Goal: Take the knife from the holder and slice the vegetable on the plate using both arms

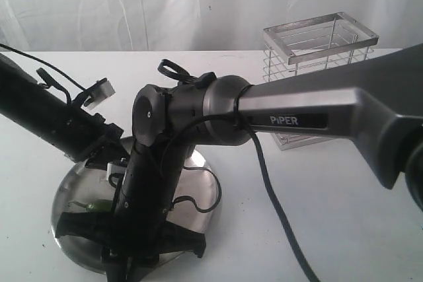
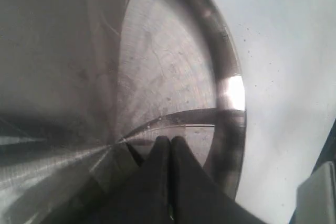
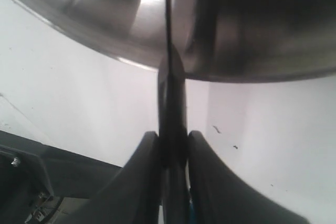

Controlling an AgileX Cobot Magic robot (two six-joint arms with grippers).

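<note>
The knife (image 3: 171, 93) is already out of the holder (image 1: 320, 44), so the step in hand is the slicing itself. The right gripper (image 3: 173, 136) has its fingers clamped on the black handle. The knife's long axis runs straight out from between them, and the tip points away from the fingers, across the rim of the plate (image 3: 252, 35) and over its steel surface. The blade shows edge-on as a thin dark line, so the cutting edge appears set to go down. The left gripper (image 2: 170, 141) has its fingers pressed together just above the plate. Whether anything is pinned under them cannot be told. The chili (image 1: 94, 206) lies on the plate near both sets of fingers, with its stem pointing left in the exterior view. The next move likely calls for bringing the blade down across the chili, with the left fingers steadying it clear of the cut.
</note>
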